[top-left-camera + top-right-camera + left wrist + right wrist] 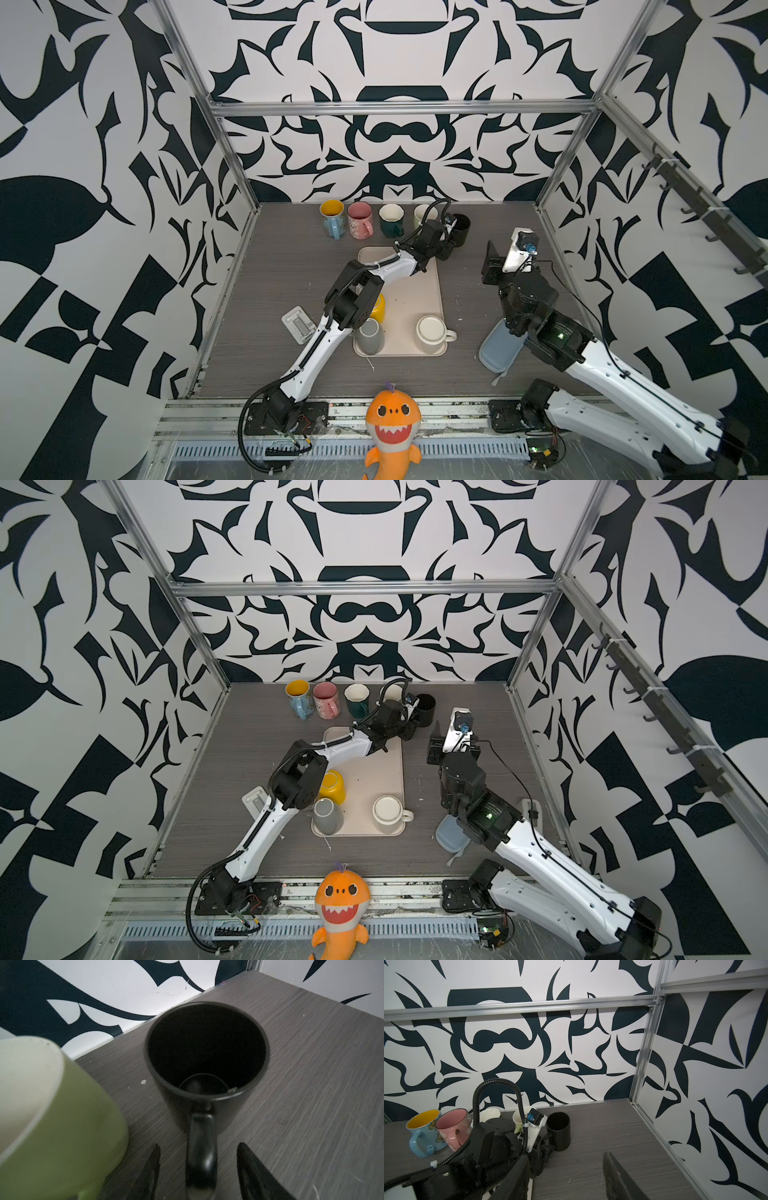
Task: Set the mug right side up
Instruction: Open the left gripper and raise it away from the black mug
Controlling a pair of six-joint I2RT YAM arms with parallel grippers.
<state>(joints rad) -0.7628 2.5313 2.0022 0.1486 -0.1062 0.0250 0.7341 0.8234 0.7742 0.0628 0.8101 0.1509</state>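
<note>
Black mug: you see the black mug (205,1059) standing upright on the grey table (311,1084), mouth up, at the right end of the row of mugs by the back wall; in a top view it is at the far side, just right of the left arm's wrist (460,230); its handle (202,1147) points toward the left gripper.

Left gripper: the left gripper (198,1172) is parted; its two dark fingers (149,1176) stand on either side of the handle, with a clear gap on each side; you can see that neither finger presses the handle, so it grips nothing.

Neighbour: a green mug (62,1122) with pale inside stands just beside the black mug, apart from it.

Right gripper: the right gripper (566,1176) hangs above the table on the right side, jaws apart and empty; the bare table shows between its fingers (618,1178); it is well apart from the black mug (558,1130).

Row at the back: you find a blue mug (332,218) with yellow inside, a pink mug (360,219) and a dark green mug (391,220), all with the mouth up.

Tray: the beige tray (415,291) lies in the middle; a white mug (432,333) and a grey mug (370,336) stand on it bottom up; a yellow mug (377,307) is partly hidden under the left arm, so I cannot tell how it stands.
</note>
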